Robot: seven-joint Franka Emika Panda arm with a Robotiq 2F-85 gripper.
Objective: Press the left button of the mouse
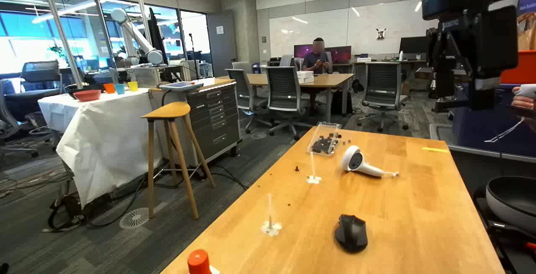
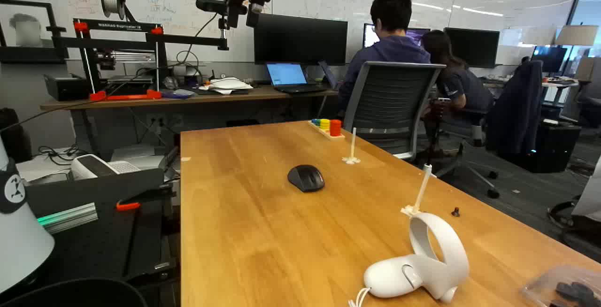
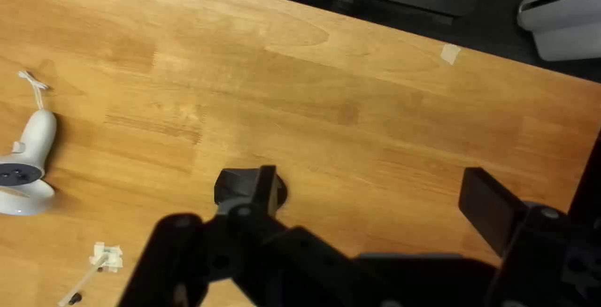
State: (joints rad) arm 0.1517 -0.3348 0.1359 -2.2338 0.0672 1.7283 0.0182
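Observation:
The black mouse (image 1: 351, 233) lies on the wooden table. It also shows in an exterior view (image 2: 306, 178) near the middle of the table. In the wrist view the mouse (image 3: 235, 186) is partly hidden behind the left finger. The left button does not stand out clearly from the black shell. My gripper (image 3: 370, 182) is open and empty, with its fingers wide apart. In both exterior views the gripper (image 1: 462, 102) hangs high above the table and apart from the mouse; it is at the top in an exterior view (image 2: 241, 16).
A white-and-grey controller (image 1: 372, 169) lies on the table, also in the wrist view (image 3: 37, 135). Thin upright pegs stand at the table's side (image 1: 270, 215) (image 2: 353, 145). An orange-red stack (image 1: 198, 261) and a clear box of small parts (image 1: 325, 142) are near the edges.

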